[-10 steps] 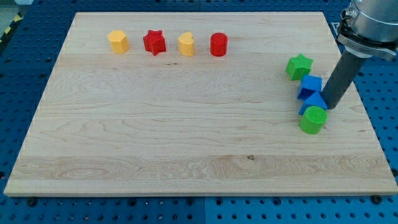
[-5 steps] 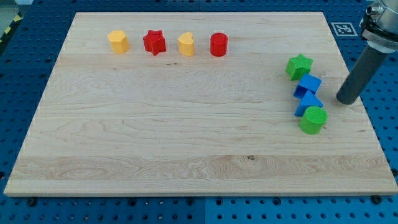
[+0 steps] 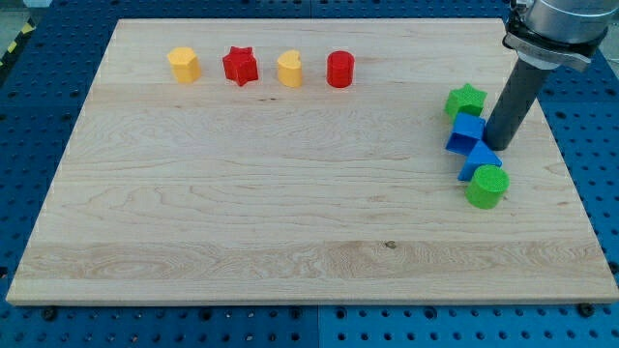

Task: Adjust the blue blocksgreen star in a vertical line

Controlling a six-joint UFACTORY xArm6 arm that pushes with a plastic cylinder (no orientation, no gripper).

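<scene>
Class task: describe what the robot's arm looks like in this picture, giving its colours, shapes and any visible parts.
The arm enters at the view's top right as a wide, shiny silver-grey metal cylinder with a darker rim. From it runs a straight, smooth, dark grey rod ending in my tip. It carries no claw, and no cables or markings are visible.

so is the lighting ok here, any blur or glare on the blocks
Camera view: even, soft light, only faint shadows; no glare on the wooden board. The blue cube, green star and my tip, just right of the cube, are all sharp. The silver cylinder is cropped at the view's top.
</scene>
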